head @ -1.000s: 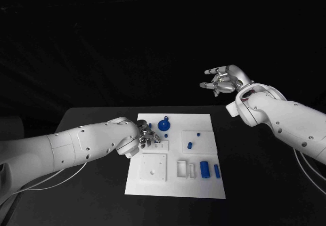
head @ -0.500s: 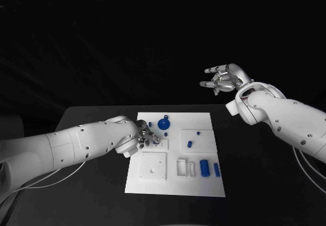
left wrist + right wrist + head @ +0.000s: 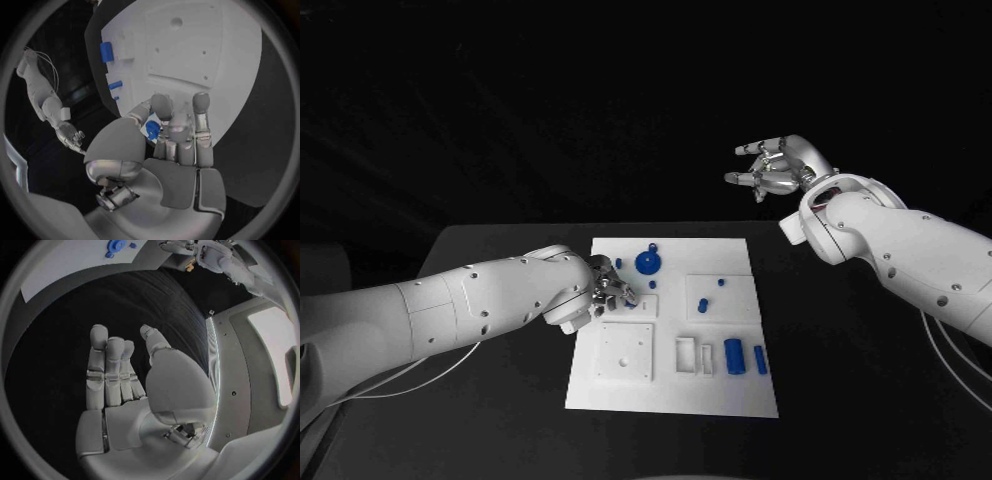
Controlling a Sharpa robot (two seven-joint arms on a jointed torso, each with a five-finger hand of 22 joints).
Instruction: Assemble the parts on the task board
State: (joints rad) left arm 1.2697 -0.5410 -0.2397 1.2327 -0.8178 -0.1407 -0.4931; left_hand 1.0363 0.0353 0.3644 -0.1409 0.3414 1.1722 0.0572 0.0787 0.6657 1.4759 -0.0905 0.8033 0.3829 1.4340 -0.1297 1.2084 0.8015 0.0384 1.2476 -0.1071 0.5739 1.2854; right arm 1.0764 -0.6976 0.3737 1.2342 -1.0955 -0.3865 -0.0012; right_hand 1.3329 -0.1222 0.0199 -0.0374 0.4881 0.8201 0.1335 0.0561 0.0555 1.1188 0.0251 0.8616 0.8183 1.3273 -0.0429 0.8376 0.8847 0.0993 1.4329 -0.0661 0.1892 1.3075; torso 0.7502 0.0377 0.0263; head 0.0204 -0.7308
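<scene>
The left robot hand [image 3: 607,290] lay over the left edge of the task board [image 3: 733,395], which sat in the middle of the black surface [image 3: 488,250]. From the head view its fingers looked merely curled; the left wrist view showed them pinching a small blue part [image 3: 152,129] against the thumb, just above the white plate. The right robot hand [image 3: 776,168] hung high beyond the far right corner of the surface, well apart from the board, and the right wrist view showed its fingers partly curled, close together and holding nothing. A round blue part [image 3: 648,264] sat near the board's far edge, and two blue cylinders [image 3: 734,353] lay toward its near right corner. Since the earlier frames both hands had barely shifted; the left one kept its pinch.
</scene>
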